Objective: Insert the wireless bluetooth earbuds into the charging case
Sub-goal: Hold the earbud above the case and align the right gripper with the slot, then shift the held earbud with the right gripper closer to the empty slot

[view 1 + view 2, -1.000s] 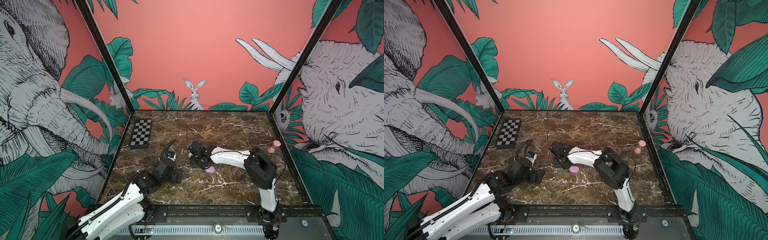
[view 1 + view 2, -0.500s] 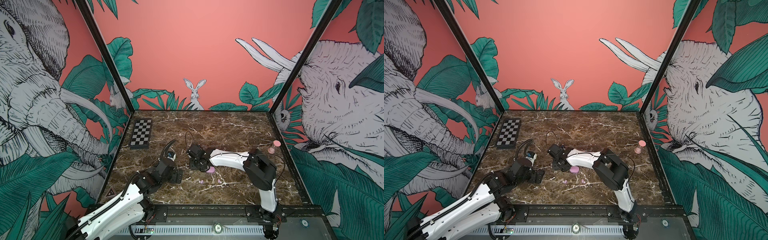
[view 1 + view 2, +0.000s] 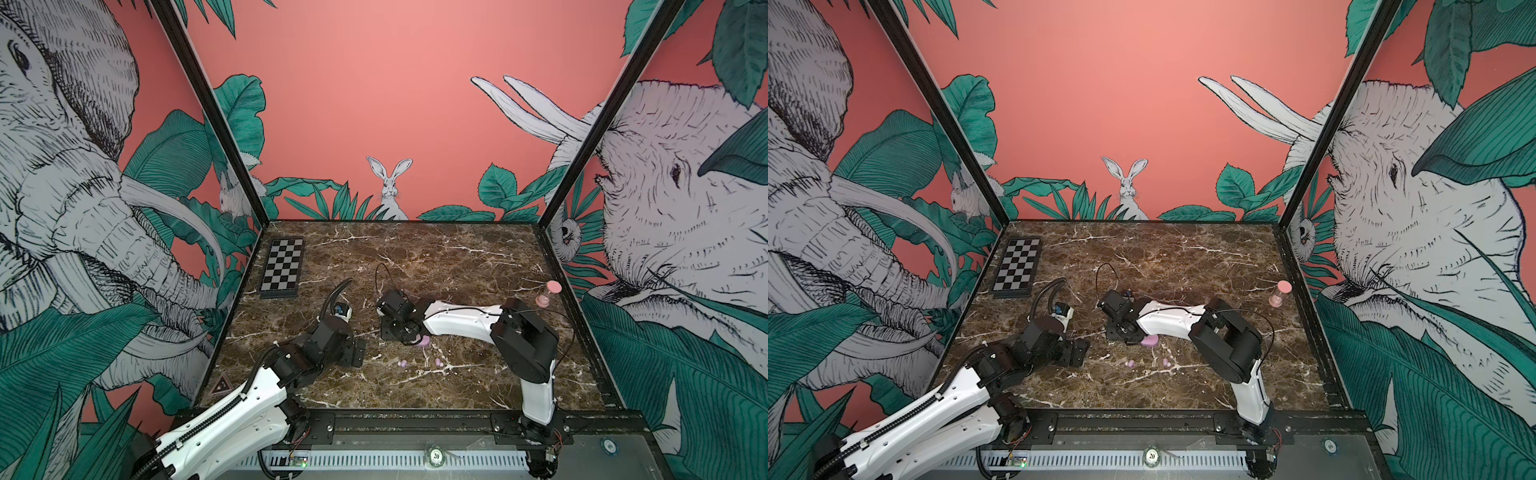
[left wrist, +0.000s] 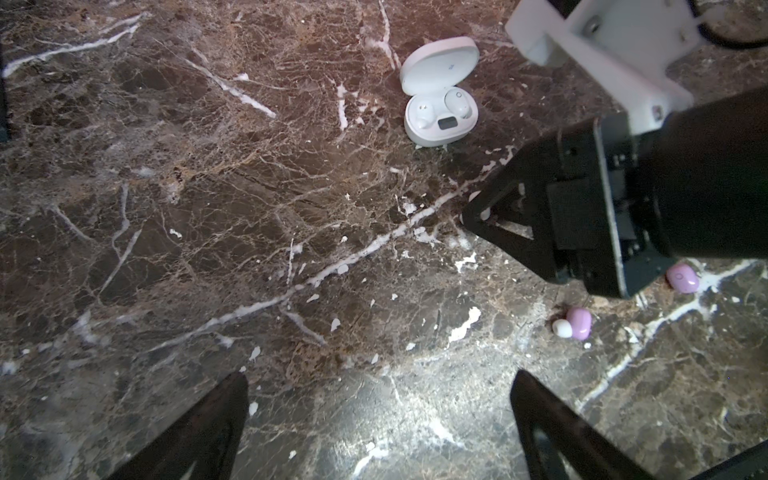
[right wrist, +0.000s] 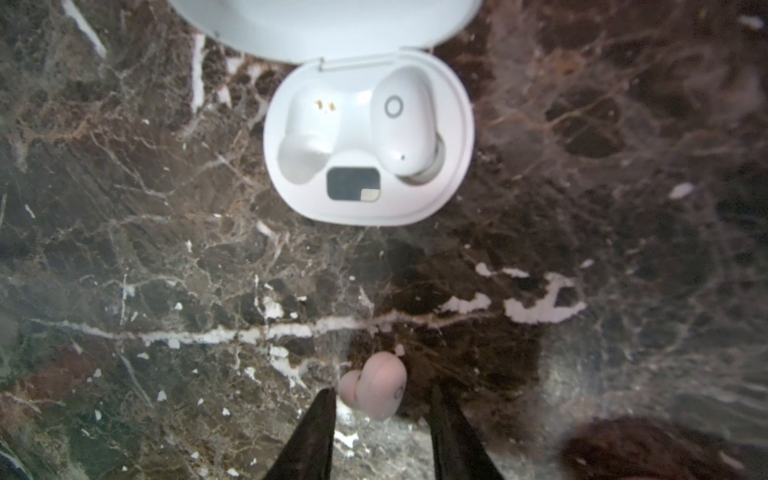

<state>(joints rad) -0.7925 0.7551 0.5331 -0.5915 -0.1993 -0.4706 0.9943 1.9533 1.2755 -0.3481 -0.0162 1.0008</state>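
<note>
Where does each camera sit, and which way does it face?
Top views: high above the arms' bases, side by side, looking down at the marble table; left arm and right arm show.
Left wrist: on the left arm, looking down past the open left pincer; right arm intrudes.
Right wrist: on the right arm, looking past the right pincer at an earbud.
Shared: both wrist views show the open white case.

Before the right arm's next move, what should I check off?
1. Earbud between the right gripper's fingertips: ok.
2. Firm grip on that earbud: cannot tell.
3. White charging case lid open: ok.
4. One case slot empty: ok.
5. White earbud seated in the other slot: ok.
6. Left gripper open, holding nothing: ok.
</note>
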